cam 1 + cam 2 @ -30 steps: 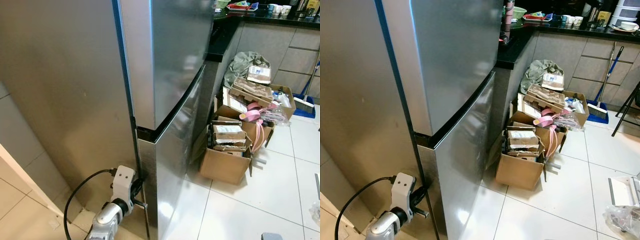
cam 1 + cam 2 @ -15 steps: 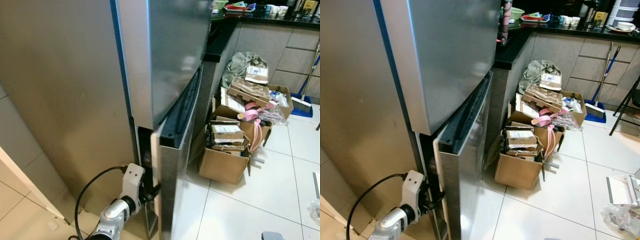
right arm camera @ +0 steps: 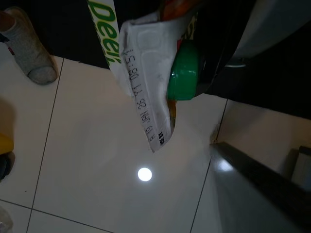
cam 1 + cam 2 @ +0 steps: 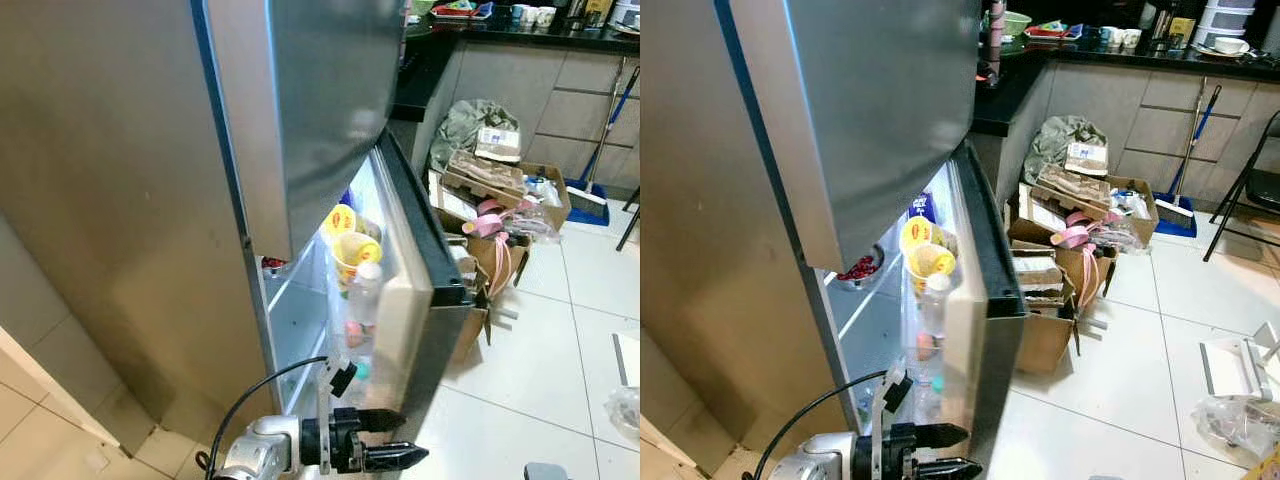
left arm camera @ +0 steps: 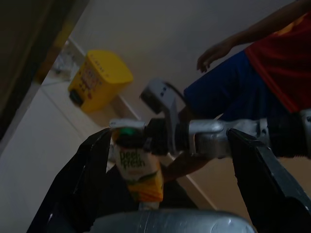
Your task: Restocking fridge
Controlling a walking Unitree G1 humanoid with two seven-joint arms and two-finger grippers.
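Observation:
The steel fridge's lower door (image 4: 412,300) stands wide open under the closed upper door (image 4: 320,110). Its lit door shelf holds yellow cups (image 4: 352,250) and a clear bottle (image 4: 365,292); a bowl of red bits (image 4: 855,268) sits inside. My left gripper (image 4: 396,438) is open, low in front of the door's inner side, touching nothing. In the left wrist view, my right gripper (image 5: 130,130) is shut on the top of an orange juice carton (image 5: 140,172), hanging upright. The carton (image 3: 146,73) and its green cap (image 3: 183,73) are close in the right wrist view.
Full cardboard boxes (image 4: 500,195) crowd the floor right of the open door, below a dark counter (image 4: 480,25). A broom (image 4: 600,130) leans further right. A person in a red top and blue shorts (image 5: 272,63) stands behind me, near a yellow bin (image 5: 97,80).
The lower door has swung from shut to wide open, showing the lit shelves. My left gripper left the door's opening edge and now hangs free in front of it. The camera shifted slightly.

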